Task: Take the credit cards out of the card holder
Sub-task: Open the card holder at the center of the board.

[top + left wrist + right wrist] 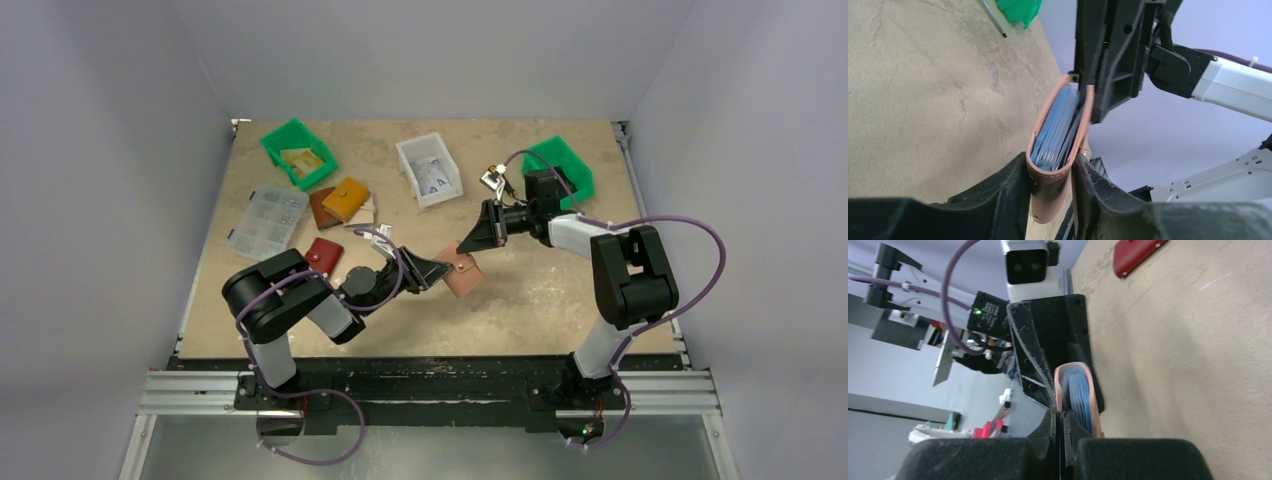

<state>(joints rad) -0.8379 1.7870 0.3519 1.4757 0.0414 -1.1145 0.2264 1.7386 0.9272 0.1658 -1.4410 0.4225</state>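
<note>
The brown-pink card holder [464, 274] hangs over the table's middle, held between both grippers. My left gripper [1052, 175] is shut on its folded spine, one finger on each side. Blue card edges and clear sleeves [1054, 134] show inside the slightly parted holder, packed together; I cannot tell single credit cards apart. From the other end my right gripper [1060, 424] is shut on one leather wall at the holder's [1063, 385] open edge, with the blue stack [1081, 392] beside its fingers. In the top view the right gripper [478, 241] meets the holder from the upper right.
Left of the arms lie a red pouch [323, 254], a mustard-yellow wallet [347, 198] and a clear compartment box [268, 222]. Green bins [298, 152] [560, 165] and a white bin [428, 168] stand along the back. A thin pen-like tool [993, 18] lies near the green bin.
</note>
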